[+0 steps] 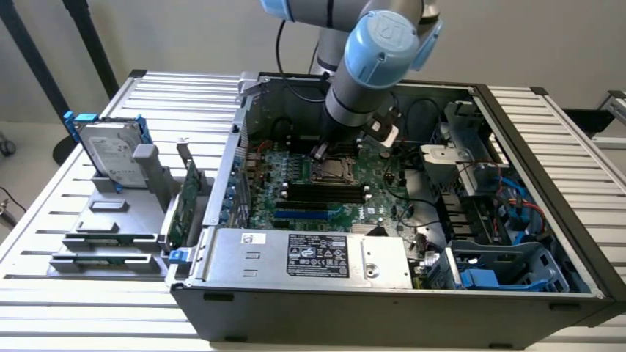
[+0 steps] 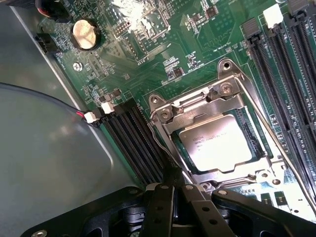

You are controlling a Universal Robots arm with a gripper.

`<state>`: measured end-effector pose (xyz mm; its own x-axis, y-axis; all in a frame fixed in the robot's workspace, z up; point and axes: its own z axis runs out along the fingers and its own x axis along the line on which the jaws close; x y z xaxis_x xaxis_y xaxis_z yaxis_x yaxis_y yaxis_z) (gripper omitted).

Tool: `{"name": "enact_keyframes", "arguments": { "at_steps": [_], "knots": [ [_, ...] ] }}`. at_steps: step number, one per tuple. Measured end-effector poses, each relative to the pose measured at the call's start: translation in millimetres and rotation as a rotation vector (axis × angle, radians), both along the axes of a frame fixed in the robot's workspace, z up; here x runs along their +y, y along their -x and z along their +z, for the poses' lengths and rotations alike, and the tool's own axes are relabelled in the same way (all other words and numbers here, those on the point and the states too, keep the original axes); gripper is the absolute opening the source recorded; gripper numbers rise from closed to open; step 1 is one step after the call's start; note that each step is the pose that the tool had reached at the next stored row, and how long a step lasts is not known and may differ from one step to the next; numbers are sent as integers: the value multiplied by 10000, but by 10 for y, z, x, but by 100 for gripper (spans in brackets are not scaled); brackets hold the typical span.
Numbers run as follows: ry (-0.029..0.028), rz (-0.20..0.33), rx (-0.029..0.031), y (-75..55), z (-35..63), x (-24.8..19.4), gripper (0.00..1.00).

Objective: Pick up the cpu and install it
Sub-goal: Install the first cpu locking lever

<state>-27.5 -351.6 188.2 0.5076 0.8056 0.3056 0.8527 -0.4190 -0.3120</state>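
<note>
The fingers (image 2: 160, 207) are pressed shut, tip to tip, and nothing is seen gripped between them. In the wrist view their joined tip is set at the edge of the socket frame (image 2: 197, 106), at or just beside the thin wire lever (image 2: 160, 145) that runs along that side. Contact cannot be confirmed. Black slots (image 2: 133, 143) lie just beside the tip on the other side.

The cpu (image 2: 217, 145) is found just beyond the tip, lying flat in the socket with its silver top up and bordered on all 4 sides by the frame. Being square, it offers no long axis, and its edges are turned at a slant to the line of the fingers. Only 1 arm (image 1: 372, 66) is present, so no choice of side arises.

In the exterior view the arm is lowered into the open case (image 1: 547, 308), over the middle of the board (image 1: 293, 165), and the case is carried on the slatted desk (image 1: 98, 301).

Whether the frame is latched over the cpu cannot be judged. The finger bases are cut off at the edge of the wrist view. Glare washes out part of the print on the cpu. In the exterior view the fingertips are in view below the wrist.
</note>
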Motion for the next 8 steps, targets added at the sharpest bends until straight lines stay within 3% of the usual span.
{"name": "enact_keyframes", "arguments": {
  "at_steps": [8],
  "knots": [
    [1,-18,-1,-34,-8,0,11]
  ]
}}
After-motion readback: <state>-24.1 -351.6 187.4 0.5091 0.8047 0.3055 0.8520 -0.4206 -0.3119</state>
